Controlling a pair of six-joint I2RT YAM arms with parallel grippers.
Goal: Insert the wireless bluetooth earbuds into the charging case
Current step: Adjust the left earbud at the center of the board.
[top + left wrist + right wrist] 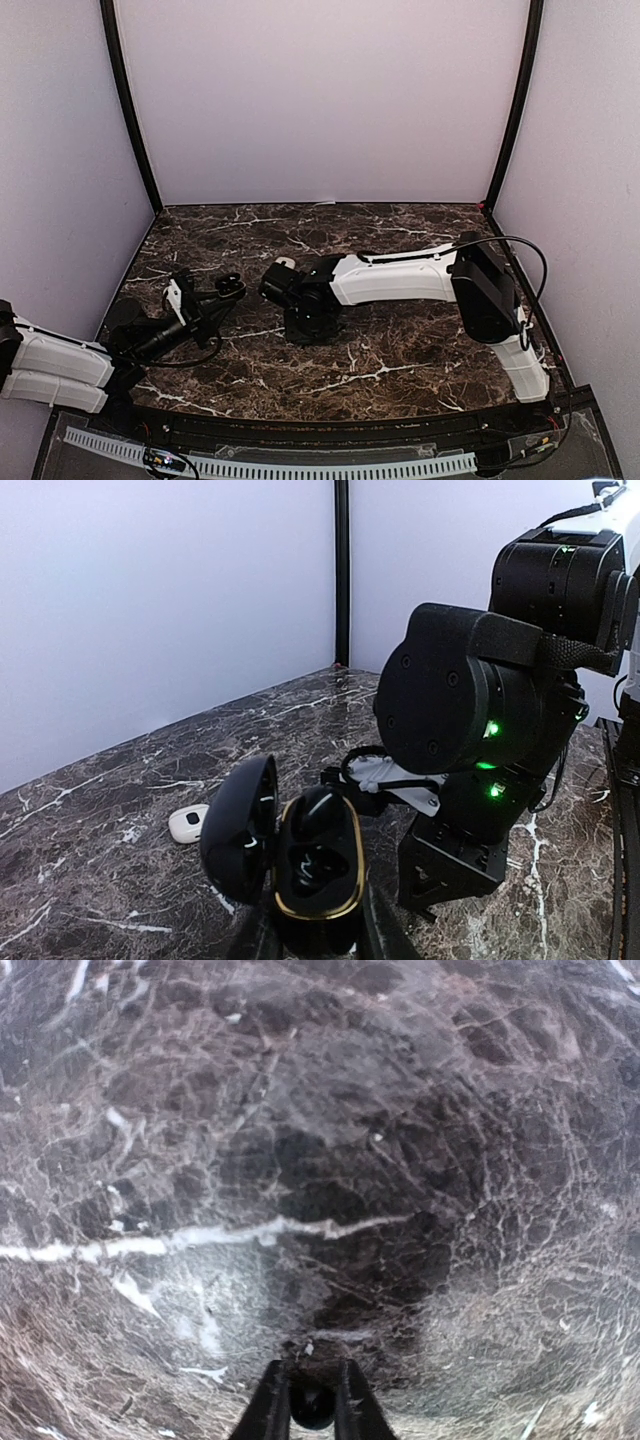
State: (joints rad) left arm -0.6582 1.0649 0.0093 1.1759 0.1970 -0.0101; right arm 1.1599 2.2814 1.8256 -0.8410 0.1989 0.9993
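- Now, my left gripper (320, 936) is closed on the black oval charging case with a gold rim (318, 885). It holds the case by the lower end, and the rounded black lid (240, 830) stands open to one side.
- One small white plastic object (188, 823) lies flat on the dark marble table with white veins (90, 880). It is beyond the case on the lid side, apart from it and touching nothing.
- My right gripper (311, 1375) points down at the marble on the opposite side of the case, away from the lid. Its fingers stand narrow, with only a slim gap.
- I judge that this is the relation which matters: the earbud is between the fingers of my right gripper. The left one is busy with the case, and the right one is closed on the earbud.
- The white object looks longer from side to side in the left wrist view. It is too small for me to tell what it is.
- The dark round earbud sits low between my right fingers.
- Inside the case all is black on black. A rounded shape fills the upper well, but I cannot say if it is an earbud.
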